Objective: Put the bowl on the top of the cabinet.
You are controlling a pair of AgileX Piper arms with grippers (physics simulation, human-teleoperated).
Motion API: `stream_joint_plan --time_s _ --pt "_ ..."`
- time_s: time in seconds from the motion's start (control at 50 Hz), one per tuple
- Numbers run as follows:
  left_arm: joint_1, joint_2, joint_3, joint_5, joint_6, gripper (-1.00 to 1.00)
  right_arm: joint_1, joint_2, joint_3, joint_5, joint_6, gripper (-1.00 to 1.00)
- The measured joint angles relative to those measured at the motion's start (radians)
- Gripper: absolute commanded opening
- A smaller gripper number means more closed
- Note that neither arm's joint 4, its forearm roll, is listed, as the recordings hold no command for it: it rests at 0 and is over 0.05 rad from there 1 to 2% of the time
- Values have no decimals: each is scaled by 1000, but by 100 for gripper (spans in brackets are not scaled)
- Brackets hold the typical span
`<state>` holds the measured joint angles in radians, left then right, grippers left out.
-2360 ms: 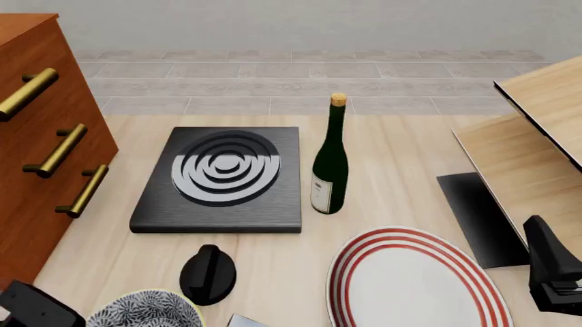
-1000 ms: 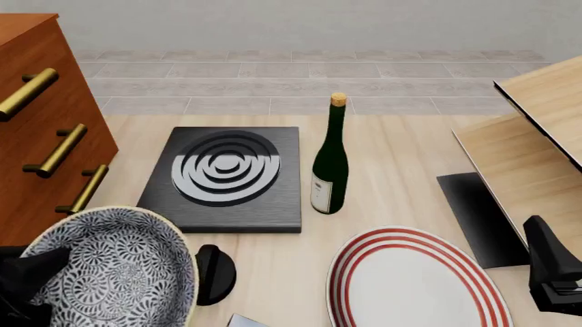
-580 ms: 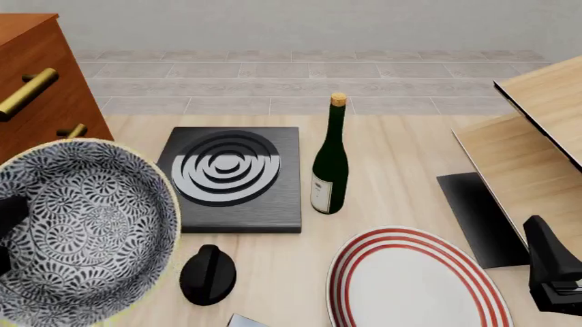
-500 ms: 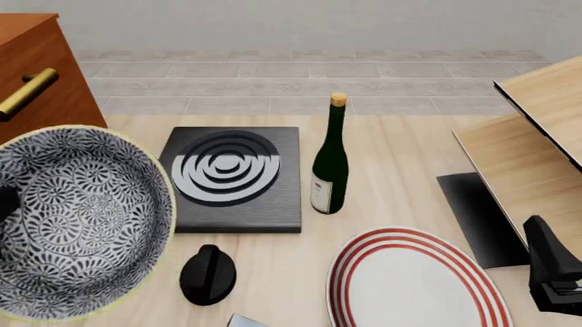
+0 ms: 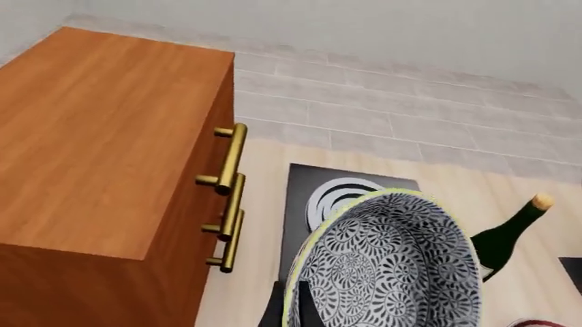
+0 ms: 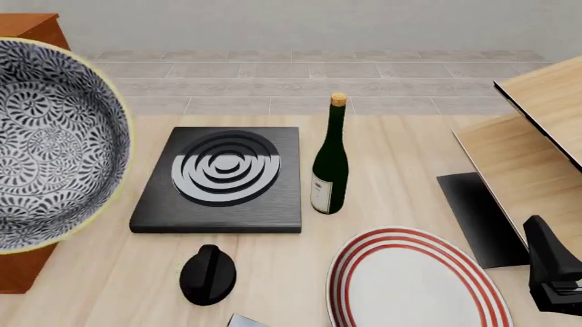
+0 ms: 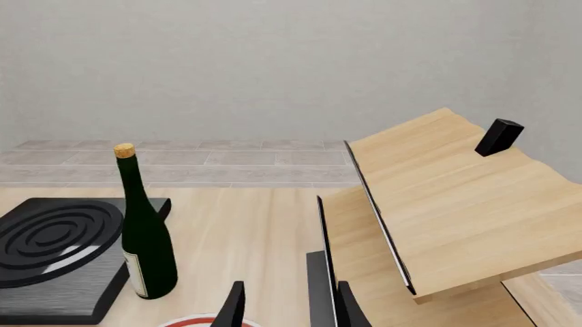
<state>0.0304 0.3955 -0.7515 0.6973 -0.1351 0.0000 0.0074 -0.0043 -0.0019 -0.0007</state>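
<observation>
I have the bowl up in the air at the far left of my front view, its patterned inside turned toward the camera and its pale rim cut off by the frame edge. It hides most of the cabinet, of which I see only a top corner and a strip low down beside the table.

In the left wrist view the bowl stands on edge right at my left tool: two dark fingertips straddle the rim at its near edge, one on the speckled outside and one on the patterned inside, so the left tool is clamped on the bowl's rim. The cabinet lies beside and below the bowl in that view, its flat wooden top in full sight, with the brass handles on the face nearest the bowl. The bowl is not touching the cabinet.

Behind the bowl I make out the black burner pad and the wine bottle, standing upright just beside it.

My right tool hangs low at the table's right side with its fingers spread and nothing between them, near the red-ringed plate and the pale wood panel structure.
</observation>
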Motion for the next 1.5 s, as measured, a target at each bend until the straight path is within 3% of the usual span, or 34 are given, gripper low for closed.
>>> stream_joint_plan --time_s 0.6,1.0,1.5 --pt "188 75 -200 -60 -188 -100 0 0 0 0 0 100" --pt "380 224 -216 -167 -346 -100 0 0 0 0 0 100" --pt "476 331 -217 -227 -531 -100 0 0 0 0 0 100"
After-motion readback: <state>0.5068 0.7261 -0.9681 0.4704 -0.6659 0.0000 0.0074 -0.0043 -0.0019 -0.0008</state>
